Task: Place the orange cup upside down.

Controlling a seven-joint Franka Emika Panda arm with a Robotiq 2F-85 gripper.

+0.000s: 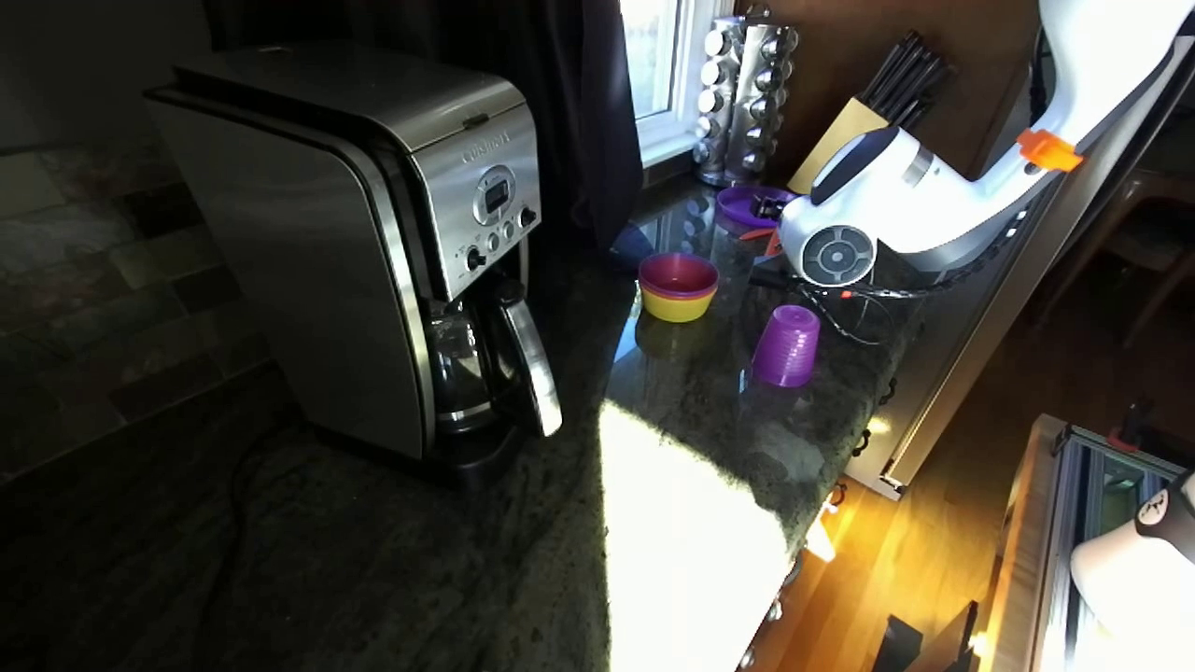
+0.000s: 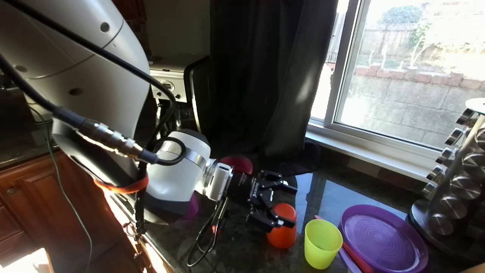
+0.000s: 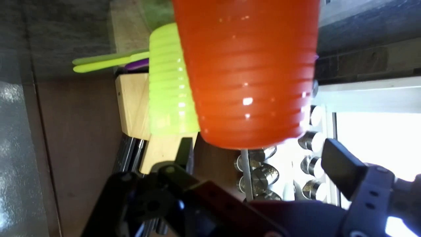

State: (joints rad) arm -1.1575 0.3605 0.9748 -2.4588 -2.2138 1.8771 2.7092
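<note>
Tabletop was dark, partly sunlit. Gripper hung over it, jaws apart, nothing clamped. Orange cup stood on the tabletop right by the gripper, narrow end up, so likely already inverted. Step looked like let-go; next move called for backing off without knocking it over.
</note>
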